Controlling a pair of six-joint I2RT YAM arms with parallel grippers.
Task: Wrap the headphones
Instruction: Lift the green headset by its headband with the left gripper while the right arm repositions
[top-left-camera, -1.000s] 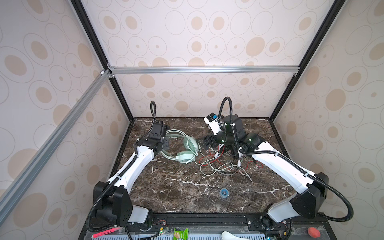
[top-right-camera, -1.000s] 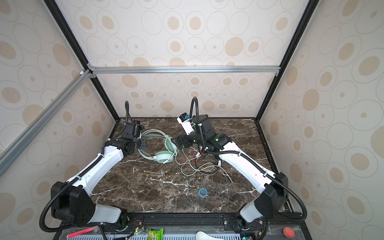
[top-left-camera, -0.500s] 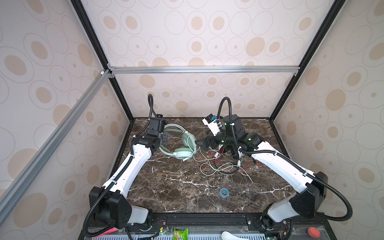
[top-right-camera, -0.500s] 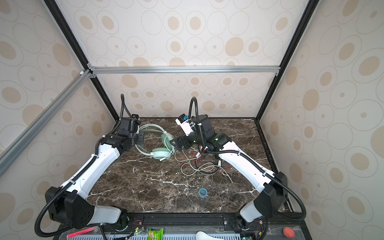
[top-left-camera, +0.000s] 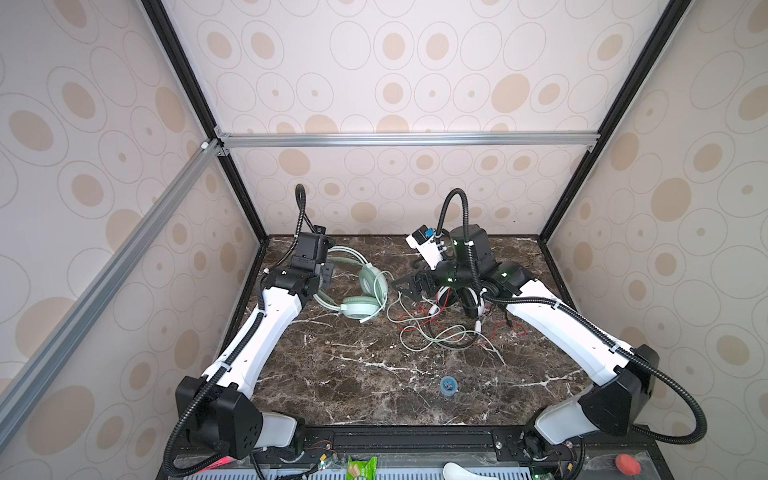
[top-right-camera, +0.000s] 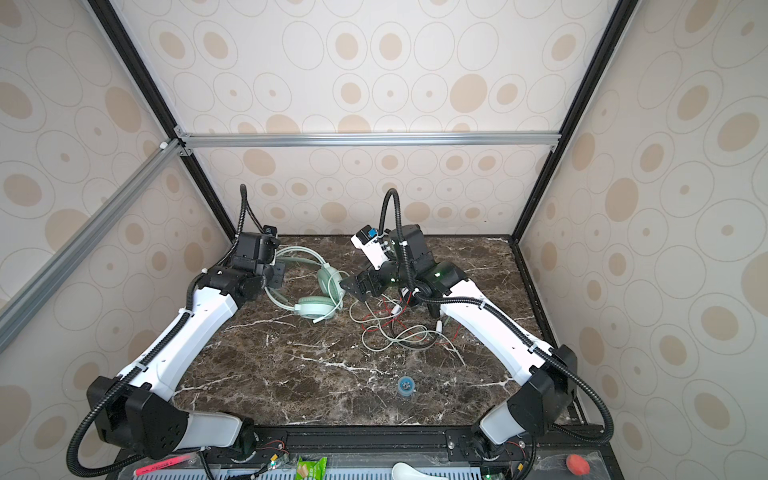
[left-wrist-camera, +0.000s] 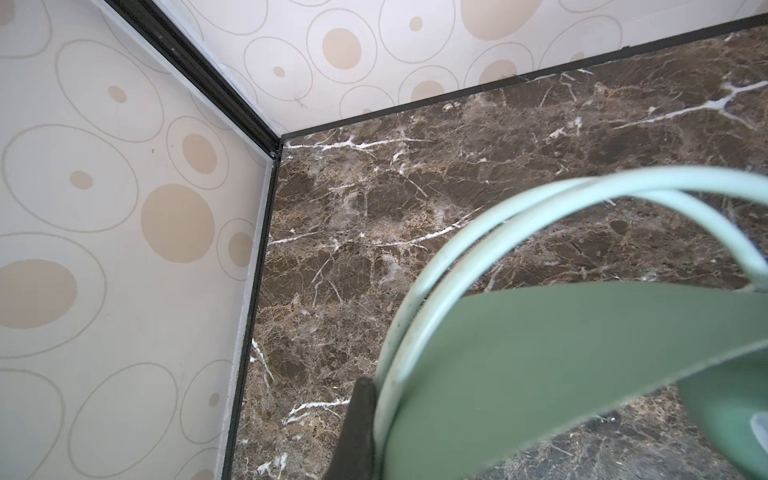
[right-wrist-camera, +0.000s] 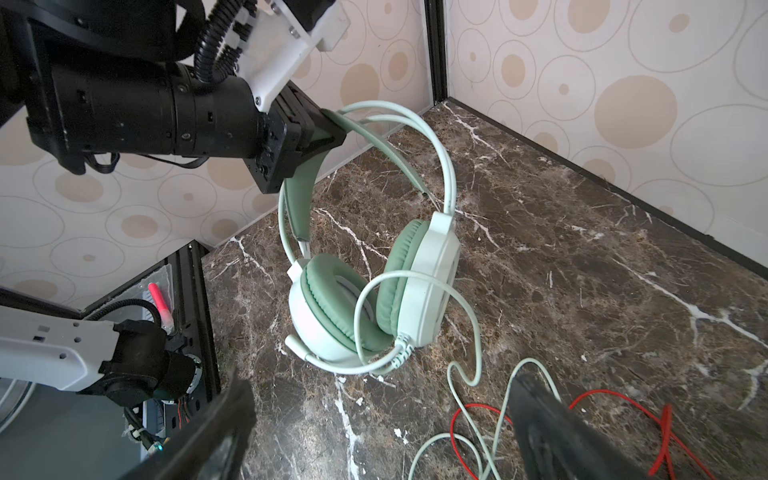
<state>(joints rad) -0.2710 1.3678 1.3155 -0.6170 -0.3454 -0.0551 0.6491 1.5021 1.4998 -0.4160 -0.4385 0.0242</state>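
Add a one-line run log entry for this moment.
left gripper: shut on mint green headset headband | right gripper: open, empty | white-and-black headset: under right arm | cords: loose, tangled on table

No legible text, label, brand, number or sign found in any view. Print on the green packet (top-left-camera: 361, 468) at the front rail, seen in both top views: too small to make out. Blue patch (top-left-camera: 428, 231) on the white camera mount of the right arm: no characters resolved. Pink marker (right-wrist-camera: 160, 305) beside the table edge: no readable lettering.
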